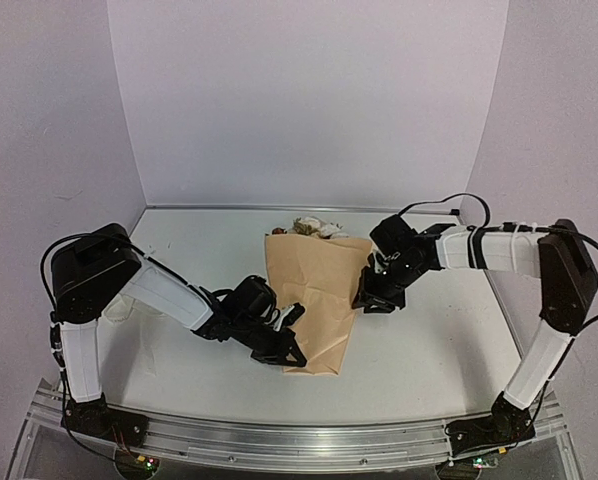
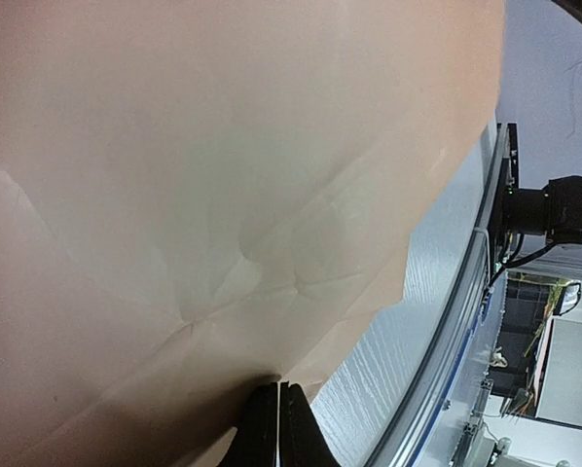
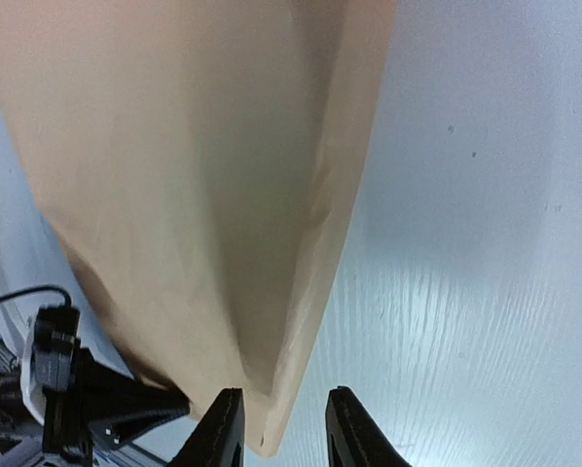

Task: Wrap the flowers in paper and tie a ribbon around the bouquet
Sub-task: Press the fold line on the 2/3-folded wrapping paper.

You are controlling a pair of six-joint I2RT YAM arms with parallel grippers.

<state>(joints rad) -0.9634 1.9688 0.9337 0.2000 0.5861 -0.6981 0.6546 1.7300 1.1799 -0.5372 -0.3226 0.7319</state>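
Bright even light; paper [image 2: 223, 195] soft-focus close up.

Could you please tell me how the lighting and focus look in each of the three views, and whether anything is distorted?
Top external: even, soft light, sharp, the front rail bowed by the lens. Left wrist: the paper fills the frame, pale and soft up close, creases shaded. Right wrist: the paper's fold is dim and blurry; a sheen streaks the table.
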